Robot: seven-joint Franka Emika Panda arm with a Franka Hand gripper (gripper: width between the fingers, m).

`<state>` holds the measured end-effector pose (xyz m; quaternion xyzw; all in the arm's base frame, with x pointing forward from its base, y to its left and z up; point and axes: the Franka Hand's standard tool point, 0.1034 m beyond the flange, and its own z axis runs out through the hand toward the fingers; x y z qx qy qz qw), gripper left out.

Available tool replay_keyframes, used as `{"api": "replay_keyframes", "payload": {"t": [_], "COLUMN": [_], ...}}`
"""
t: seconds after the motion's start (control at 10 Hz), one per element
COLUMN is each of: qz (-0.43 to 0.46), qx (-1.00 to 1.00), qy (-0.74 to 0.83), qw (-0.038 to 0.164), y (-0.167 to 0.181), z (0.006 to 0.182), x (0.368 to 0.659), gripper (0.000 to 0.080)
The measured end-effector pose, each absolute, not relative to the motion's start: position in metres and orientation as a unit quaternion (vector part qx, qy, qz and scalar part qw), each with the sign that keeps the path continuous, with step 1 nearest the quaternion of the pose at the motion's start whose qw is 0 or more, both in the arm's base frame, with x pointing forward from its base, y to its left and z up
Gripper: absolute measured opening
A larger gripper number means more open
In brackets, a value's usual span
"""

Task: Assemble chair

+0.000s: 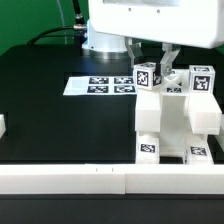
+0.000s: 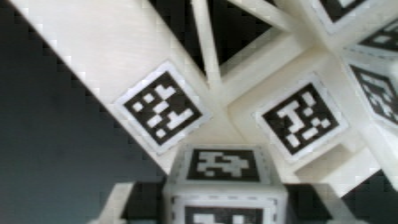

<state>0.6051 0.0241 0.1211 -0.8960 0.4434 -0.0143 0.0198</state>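
The partly built chair (image 1: 175,120) stands at the exterior view's right, a blocky white body with tags low on its front. Two tagged block ends (image 1: 148,75) (image 1: 200,80) rise at its top. My gripper (image 1: 166,62) reaches down onto the left one from the arm above. In the wrist view the gripper (image 2: 222,205) is shut on a white tagged chair part (image 2: 221,163), with one finger (image 2: 146,200) on each side of it. Beyond it, slanted white chair pieces with tags (image 2: 169,105) (image 2: 299,118) fill the view. The exterior view shows that the left block is gripped.
The marker board (image 1: 100,85) lies flat on the black table to the left of the chair. A long white rail (image 1: 100,180) runs along the front edge. A small white piece (image 1: 2,127) sits at the far left edge.
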Motion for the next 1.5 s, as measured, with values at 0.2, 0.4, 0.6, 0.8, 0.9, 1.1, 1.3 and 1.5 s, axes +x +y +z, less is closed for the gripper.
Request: {"api": "replay_keyframes", "payload": {"t": [0.2, 0.4, 0.6, 0.8, 0.9, 1.1, 1.3, 1.5], "qz": [-0.012, -0.012, -0.013, -0.013, -0.014, -0.017, -0.021, -0.025], "qx": [-0.863, -0.830, -0.823, -0.829, -0.837, -0.882, -0.927, -0.964], "qy": [0.505, 0.557, 0.567, 0.559, 0.545, 0.471, 0.373, 0.264], "qw": [0.023, 0.029, 0.030, 0.030, 0.030, 0.028, 0.025, 0.019], "y": [0.030, 0.033, 0.035, 0.035, 0.036, 0.036, 0.037, 0.038], "z": [0.121, 0.121, 0.120, 0.120, 0.120, 0.121, 0.121, 0.121], "x": [0.605, 0.606, 0.606, 0.606, 0.606, 0.607, 0.608, 0.608], "gripper": [0.0284, 0.0284, 0.0284, 0.0548, 0.0548, 0.0643, 0.0648, 0.0649]}}
